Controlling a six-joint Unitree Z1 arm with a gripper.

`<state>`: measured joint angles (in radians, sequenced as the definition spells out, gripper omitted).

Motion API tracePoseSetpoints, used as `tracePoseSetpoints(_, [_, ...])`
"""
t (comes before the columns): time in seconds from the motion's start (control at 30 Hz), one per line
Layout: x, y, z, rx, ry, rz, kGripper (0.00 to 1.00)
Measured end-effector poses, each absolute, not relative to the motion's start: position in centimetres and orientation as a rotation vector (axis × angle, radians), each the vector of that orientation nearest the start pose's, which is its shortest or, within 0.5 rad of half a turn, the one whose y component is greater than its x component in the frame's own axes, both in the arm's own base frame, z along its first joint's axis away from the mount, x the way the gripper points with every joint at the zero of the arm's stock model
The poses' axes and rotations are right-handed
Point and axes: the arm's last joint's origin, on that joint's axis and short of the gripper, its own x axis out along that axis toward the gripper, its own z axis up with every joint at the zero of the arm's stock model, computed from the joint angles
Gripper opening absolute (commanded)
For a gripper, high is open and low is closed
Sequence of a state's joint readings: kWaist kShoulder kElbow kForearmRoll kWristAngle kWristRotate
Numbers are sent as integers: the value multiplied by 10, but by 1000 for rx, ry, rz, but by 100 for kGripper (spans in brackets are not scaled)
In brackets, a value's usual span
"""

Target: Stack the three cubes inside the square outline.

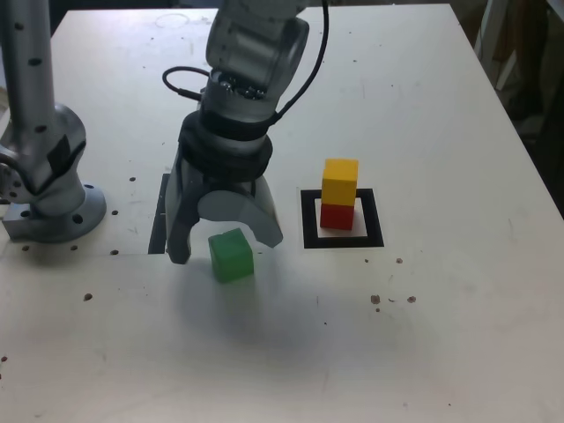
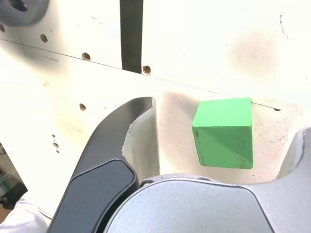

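The green cube (image 1: 232, 256) sits on the white table, left of the square outline (image 1: 310, 231) in the exterior view. My gripper (image 1: 226, 244) is lowered over it and open, one finger on each side. In the wrist view the green cube (image 2: 224, 131) lies between the fingers of the gripper (image 2: 224, 119), with a gap showing on each side and neither finger touching. Inside the outline the yellow cube (image 1: 340, 181) stands on the red cube (image 1: 337, 215).
The arm's grey base (image 1: 44, 176) stands at the exterior view's left. A straight black strip (image 1: 159, 216) lies just left of my gripper in the exterior view and shows as the black strip (image 2: 131, 34) in the wrist view. Small screw holes and dark specks dot the table (image 1: 441, 335).
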<state>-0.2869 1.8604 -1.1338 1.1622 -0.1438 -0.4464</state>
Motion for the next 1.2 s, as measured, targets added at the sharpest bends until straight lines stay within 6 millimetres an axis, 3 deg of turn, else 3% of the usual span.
tracePoseSetpoints(0.43, [259, -85, 214, -168, 1940, 99, 81])
tracePoseSetpoints(0.87, [264, -86, 211, -155, 1939, 101, 37])
tracePoseSetpoints(1.2, [265, -86, 210, -141, 1922, 107, 35])
